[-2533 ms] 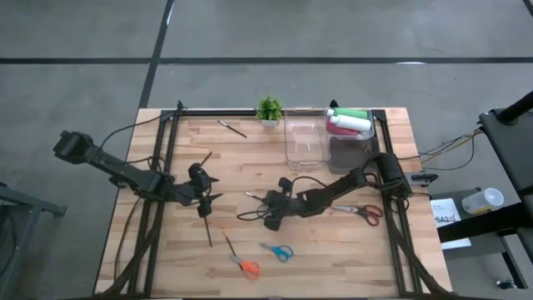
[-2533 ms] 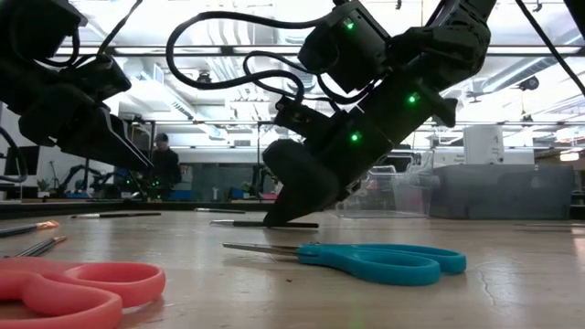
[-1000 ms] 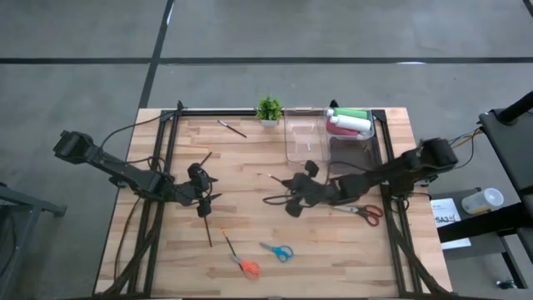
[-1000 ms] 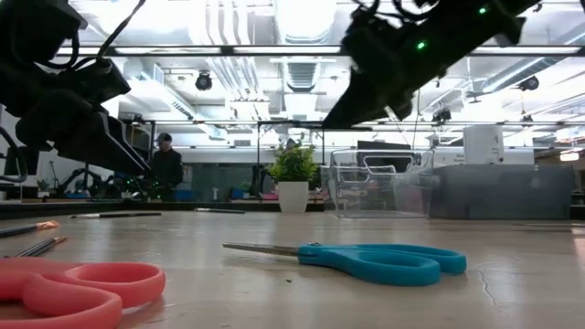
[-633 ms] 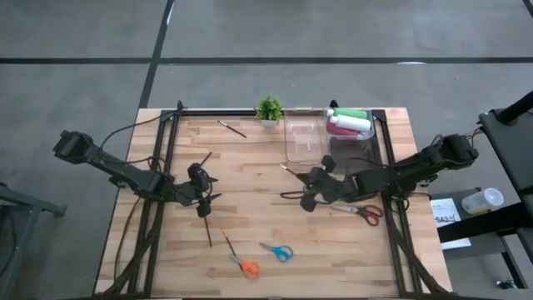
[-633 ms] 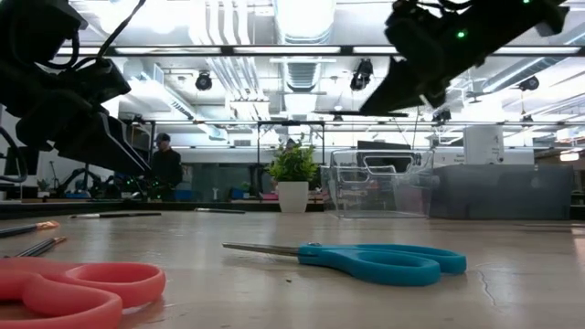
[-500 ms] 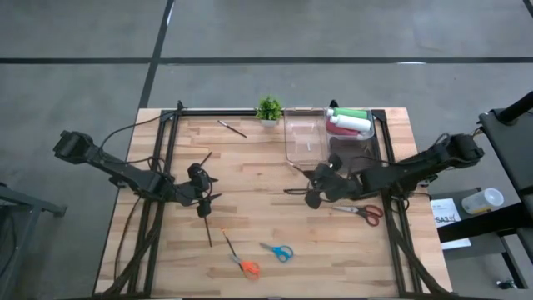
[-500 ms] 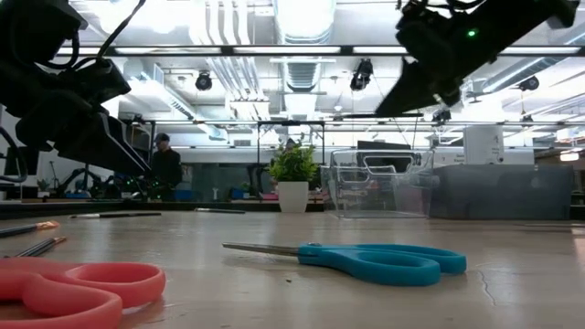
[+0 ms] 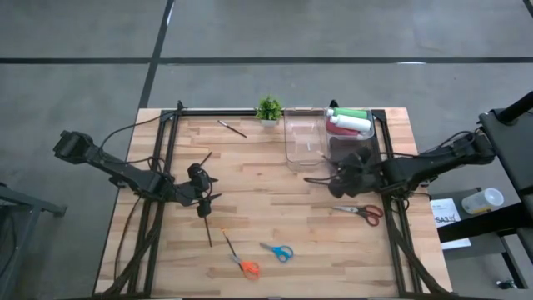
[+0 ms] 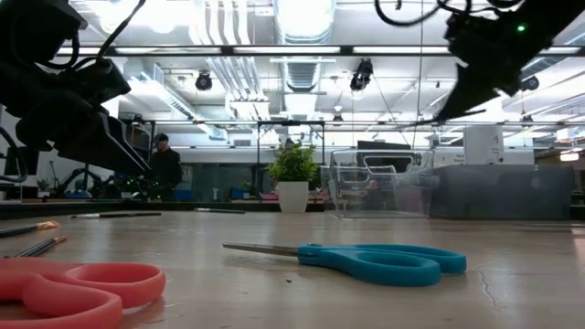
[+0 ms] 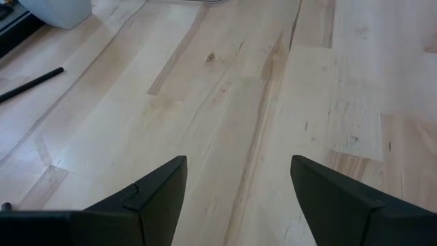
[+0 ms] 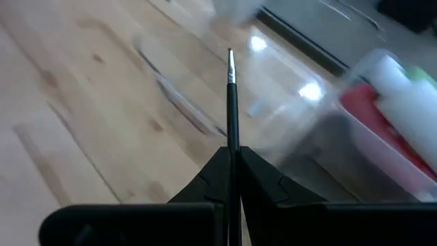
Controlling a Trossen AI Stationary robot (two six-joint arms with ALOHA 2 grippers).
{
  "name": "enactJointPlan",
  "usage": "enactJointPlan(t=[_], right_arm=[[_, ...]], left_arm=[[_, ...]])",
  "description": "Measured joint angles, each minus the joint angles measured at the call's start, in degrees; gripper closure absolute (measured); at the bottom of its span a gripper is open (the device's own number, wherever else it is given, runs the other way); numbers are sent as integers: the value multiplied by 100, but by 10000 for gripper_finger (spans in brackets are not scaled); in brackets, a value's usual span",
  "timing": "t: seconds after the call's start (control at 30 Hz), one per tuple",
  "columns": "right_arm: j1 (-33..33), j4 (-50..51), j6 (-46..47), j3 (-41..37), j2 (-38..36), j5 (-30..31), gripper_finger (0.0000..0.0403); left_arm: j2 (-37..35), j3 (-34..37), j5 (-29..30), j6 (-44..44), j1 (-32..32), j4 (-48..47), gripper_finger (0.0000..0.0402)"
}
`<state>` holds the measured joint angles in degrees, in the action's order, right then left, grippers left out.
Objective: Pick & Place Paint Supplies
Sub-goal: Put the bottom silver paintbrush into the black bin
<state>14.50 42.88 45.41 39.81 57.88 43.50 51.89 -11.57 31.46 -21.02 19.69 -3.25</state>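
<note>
My right gripper (image 9: pixel 343 171) hovers above the table beside the bins, shut on a thin dark brush (image 12: pixel 231 102). A grey bin (image 9: pixel 351 152) at the table's far right holds green (image 9: pixel 351 113), white (image 9: pixel 356 123) and pink-red (image 9: pixel 336 127) squeeze bottles. The clear bin (image 9: pixel 304 143) stands to its left. Another brush (image 9: pixel 232 128) lies flat near the far edge, and one more (image 9: pixel 207 228) lies near my left gripper. My left gripper (image 9: pixel 205 190) waits open over bare wood on the left (image 11: pixel 235 198). No brown bottle shows. My right gripper pinches the brush's handle (image 12: pixel 232 154) between its two fingers, which lie along it. The brush sticks straight out past the fingertips, its pale tip (image 12: pixel 230 58) forward, lifted clear of the table. How far back the handle reaches, the fingers hide.
Red-handled scissors (image 9: pixel 365 212) lie below my right arm. Blue scissors (image 9: pixel 280 252) and orange scissors (image 9: pixel 244 266) lie near the table's near edge. A small potted plant (image 9: pixel 268 108) stands at the far edge. Black frame rails (image 9: pixel 171 142) run along the table's sides.
My right gripper, still shut on the brush, has travelled from the table's middle toward the right and far side, up to the bins, rising from the wood. The brush has gone with it.
</note>
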Motion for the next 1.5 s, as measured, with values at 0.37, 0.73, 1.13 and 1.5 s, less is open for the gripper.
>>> enactJointPlan(t=[0.37, 0.73, 1.13, 1.5], right_arm=[[-2, 2275, 1251, 0, -741, -431, 386], [0, 2894, -209, 2, -832, -910, 386], [-95, 2870, -208, 2, -699, -755, 386], [-188, 2336, -533, 265, -386, -1020, 386]], left_arm=[[-1, 0, 1, 0, 0, 0, 135], [-3, 0, 0, 0, 1, 0, 135], [-3, 0, 0, 0, 1, 0, 135], [-3, 0, 0, 0, 1, 0, 135]])
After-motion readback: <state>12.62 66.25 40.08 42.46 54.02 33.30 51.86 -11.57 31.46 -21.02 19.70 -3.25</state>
